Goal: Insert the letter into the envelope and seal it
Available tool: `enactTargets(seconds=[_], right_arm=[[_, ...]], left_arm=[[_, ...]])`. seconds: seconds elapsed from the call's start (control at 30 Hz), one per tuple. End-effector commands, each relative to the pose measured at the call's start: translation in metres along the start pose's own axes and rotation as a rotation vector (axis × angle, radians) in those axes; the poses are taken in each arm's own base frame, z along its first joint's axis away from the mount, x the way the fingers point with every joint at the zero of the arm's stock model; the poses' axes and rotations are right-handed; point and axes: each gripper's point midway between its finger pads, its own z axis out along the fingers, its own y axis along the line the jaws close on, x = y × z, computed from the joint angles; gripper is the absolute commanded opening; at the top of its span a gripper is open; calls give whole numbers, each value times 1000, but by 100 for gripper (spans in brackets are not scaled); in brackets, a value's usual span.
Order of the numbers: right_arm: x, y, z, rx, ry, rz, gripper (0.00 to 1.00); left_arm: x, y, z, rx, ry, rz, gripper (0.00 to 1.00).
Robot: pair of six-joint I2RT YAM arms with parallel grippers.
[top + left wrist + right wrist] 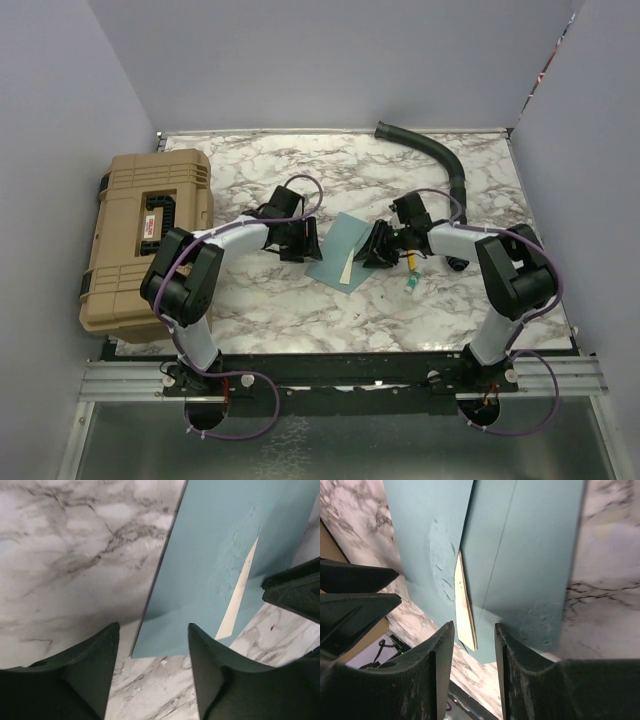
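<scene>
1. Here's the envelope (335, 245), flat in the middle of the table (300, 170), long axis 1 to 7 o'clock.
2. Left gripper (300, 243) at its 9 o'clock, right gripper (376, 250) at 3, the right one nearer; both sets of jaws parted, holding nothing.
3. The letter (346, 268): just a tan sliver peeking from under the flap.

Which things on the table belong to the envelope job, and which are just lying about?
Job:
- teal envelope
- letter, only a tan sliver showing at the flap

Lying about:
- tan hard case
- black hose
- small yellow-green stick, purpose unclear
</scene>
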Motion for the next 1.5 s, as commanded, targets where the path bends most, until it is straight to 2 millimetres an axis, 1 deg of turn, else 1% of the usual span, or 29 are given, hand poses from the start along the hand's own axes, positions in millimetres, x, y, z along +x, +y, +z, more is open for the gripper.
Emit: enactTargets(seconds=[0.0, 0.07, 0.17, 0.27, 0.37, 0.47, 0.6, 0.67, 0.77, 0.83, 0.93, 1.0, 1.13, 1.2, 1.3, 1.4, 1.47], right_arm=[[15, 9, 5, -31, 22, -12, 43], [20, 9, 9, -25, 34, -9, 42], [26, 3, 14, 0, 48, -3, 41], [31, 0, 18, 6, 66, 2, 40], [40, 0, 23, -8, 98, 10, 40], [45, 5, 26, -43, 109, 17, 40], [48, 12, 30, -80, 124, 12, 40], [49, 12, 30, -84, 130, 16, 41], [48, 11, 27, -72, 116, 22, 41], [43, 11, 22, -46, 84, 9, 41], [32, 6, 9, 26, 31, -27, 41], [19, 8, -3, 49, -30, -65, 42], [-14, 13, -36, 96, -167, -133, 42], [-30, 11, -53, 153, -236, -177, 43], [-52, -9, -78, 310, -332, -202, 48], [-67, -44, -105, 489, -403, -153, 52], [-69, -65, -124, 575, -434, -96, 55]], left_arm=[[65, 19, 4, -5, 207, -13, 52], [74, 14, 6, 21, 231, -11, 44], [81, 14, 11, 27, 256, -10, 39], [86, 11, 14, 42, 274, -17, 37], [91, 6, 16, 65, 286, -20, 36], [96, 4, 18, 69, 294, -20, 36], [99, -1, 19, 91, 296, -30, 36], [100, -2, 19, 96, 295, -34, 35], [98, -1, 19, 88, 284, -29, 35], [95, 0, 19, 77, 266, -24, 35], [87, 1, 17, 60, 232, -16, 35], [79, 2, 14, 46, 197, -6, 35], [61, 1, 7, 26, 121, 14, 35], [49, -2, 1, 18, 71, 28, 35], [26, -2, -11, -12, -27, 42, 39], [-2, -3, -28, -49, -141, 57, 43], [-24, -5, -46, -75, -239, 72, 52]])
